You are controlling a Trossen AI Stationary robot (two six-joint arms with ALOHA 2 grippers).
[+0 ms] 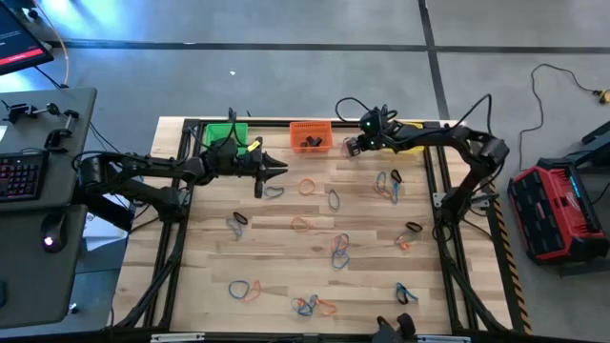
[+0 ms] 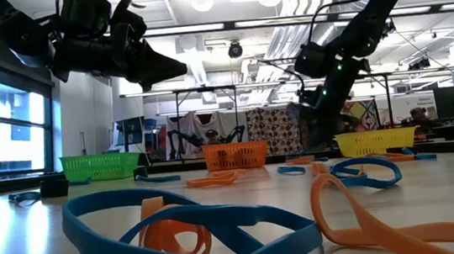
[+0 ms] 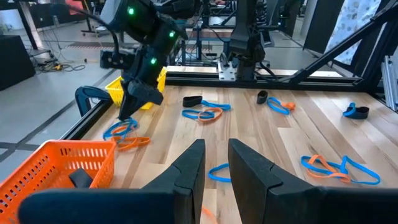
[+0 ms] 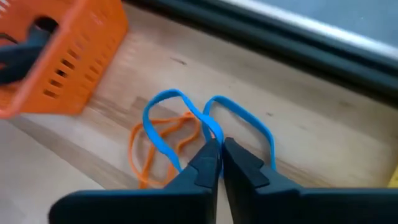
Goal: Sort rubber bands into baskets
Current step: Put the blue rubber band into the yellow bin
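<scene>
Far side of the table, just right of the orange basket: right gripper closed tight, tips down on a blue rubber band that lies tangled with an orange band. Soft, light and floppy, likely to stretch and slip, so best pinched on one thin strand away from the tangle. Not much room here with the dark rail close behind, lots more toward the near side; left gripper waiting by the green basket.

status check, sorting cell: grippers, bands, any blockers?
Right gripper shut on blue band near orange basket. Left gripper hovering, fingers slightly apart, empty. Many bands unsorted. No blockers seen.
</scene>
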